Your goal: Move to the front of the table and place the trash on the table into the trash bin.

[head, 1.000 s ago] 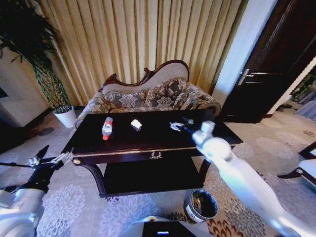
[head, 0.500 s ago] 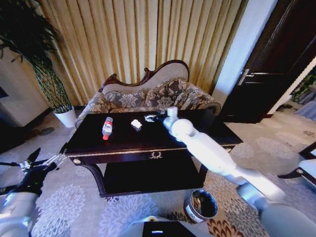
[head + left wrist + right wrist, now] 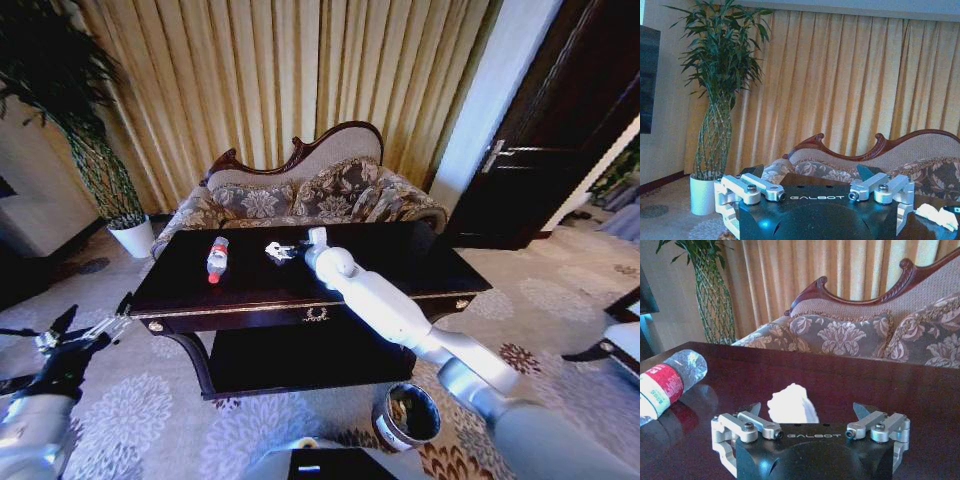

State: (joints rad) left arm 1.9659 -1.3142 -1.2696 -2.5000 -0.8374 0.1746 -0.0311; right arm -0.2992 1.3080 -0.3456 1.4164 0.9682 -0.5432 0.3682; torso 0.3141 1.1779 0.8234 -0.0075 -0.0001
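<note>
Squarely mid-table (image 3: pixel 400 262) — right claw (image 3: pixel 806 409) spread around white paper (image 3: pixel 791 404).

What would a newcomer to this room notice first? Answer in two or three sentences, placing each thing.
The right arm reaches across the dark table, its open tool right at a crumpled white paper. A clear bottle with a red label lies nearer the table's left end, and the trash bin stands on the carpet at the front right.
</note>
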